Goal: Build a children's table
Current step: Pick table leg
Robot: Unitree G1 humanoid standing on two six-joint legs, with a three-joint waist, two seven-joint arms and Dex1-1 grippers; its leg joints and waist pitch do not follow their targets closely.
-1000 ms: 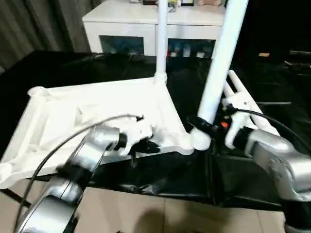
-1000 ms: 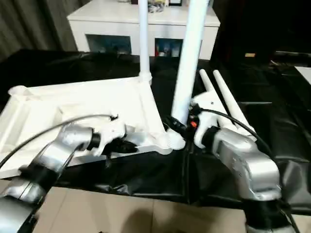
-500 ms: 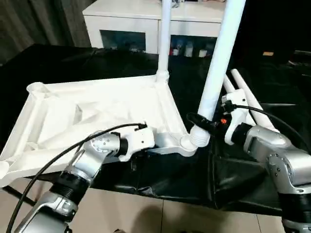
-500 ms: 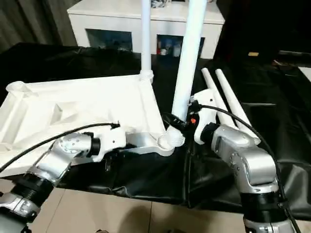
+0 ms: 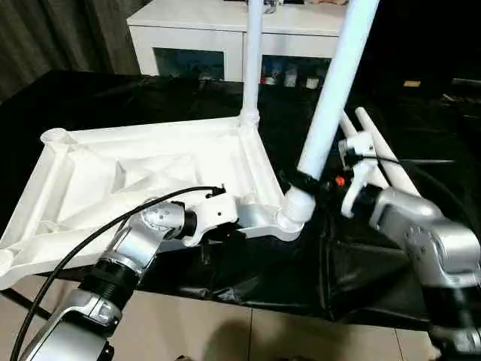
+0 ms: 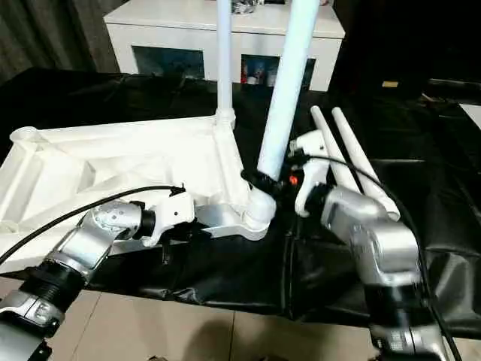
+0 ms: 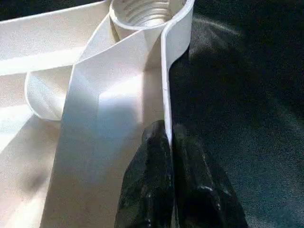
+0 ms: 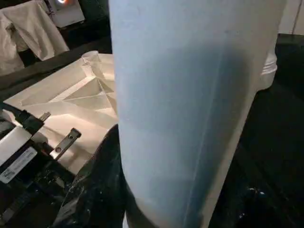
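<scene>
The white table top (image 5: pixel 150 173) lies underside up on the black-covered bench. One white leg (image 5: pixel 252 60) stands upright in its far right corner socket. A second leg (image 5: pixel 334 83) leans slightly, with its lower end at the near right corner socket (image 5: pixel 293 212). My right gripper (image 5: pixel 308 183) is shut on this leg (image 8: pixel 190 95) just above the socket. My left gripper (image 5: pixel 225 226) is shut on the thin wall of the top's near rim (image 7: pixel 166 85), a short way from that socket (image 7: pixel 142 9). Two loose legs (image 6: pixel 357 150) lie side by side behind my right arm.
A white cabinet with glass doors (image 5: pixel 195 30) stands behind the bench. The black cloth (image 5: pixel 113 98) covers the bench and hangs over its near edge. Tiled floor (image 5: pixel 225 331) lies below. A black cable (image 5: pixel 90 241) runs along my left forearm.
The held leg's lower end has shifted a little left, closer onto the near right socket. My left gripper has slid from over the top's near edge down onto its rim.
</scene>
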